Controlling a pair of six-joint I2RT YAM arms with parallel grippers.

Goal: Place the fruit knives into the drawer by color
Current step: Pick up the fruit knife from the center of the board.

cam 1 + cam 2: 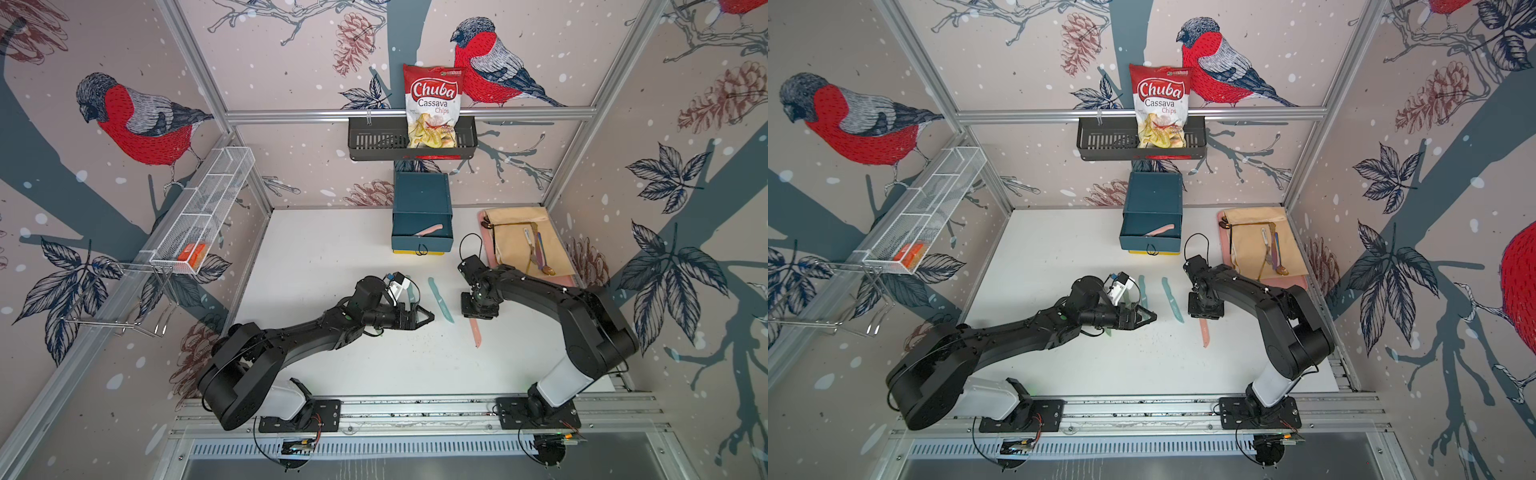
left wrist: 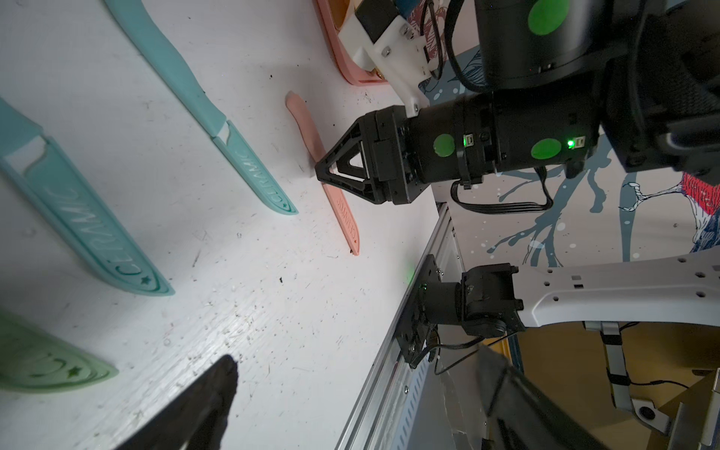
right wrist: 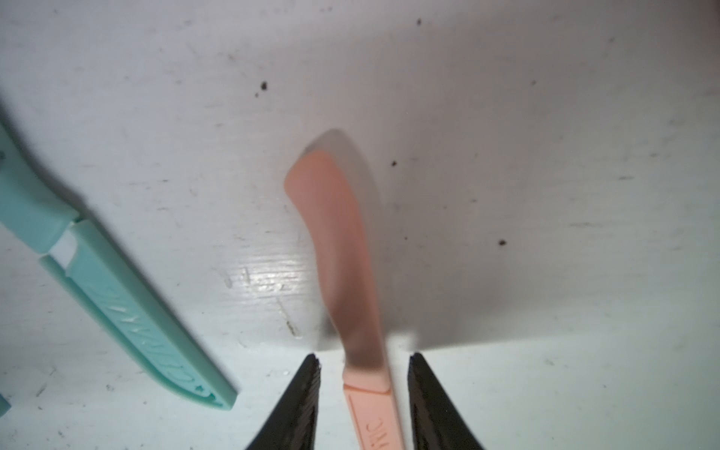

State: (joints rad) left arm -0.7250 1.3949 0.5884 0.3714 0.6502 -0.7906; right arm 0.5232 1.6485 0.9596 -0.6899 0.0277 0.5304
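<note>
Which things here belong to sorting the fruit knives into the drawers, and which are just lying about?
Job: pink knife on table, pink knife in top drawer, teal knife, second teal knife, green knife, chest.
Lying about: chips bag, black basket, mesh basket, cutlery, cloth.

Bag (image 1: 432, 106) reads "Chuba Cassava Chips"; teal knives (image 2: 253, 171) read "CERAMIC".

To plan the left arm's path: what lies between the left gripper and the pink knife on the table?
The sheathed tip of a teal knife lies between the left gripper and the pink knife; both top views show it.
</note>
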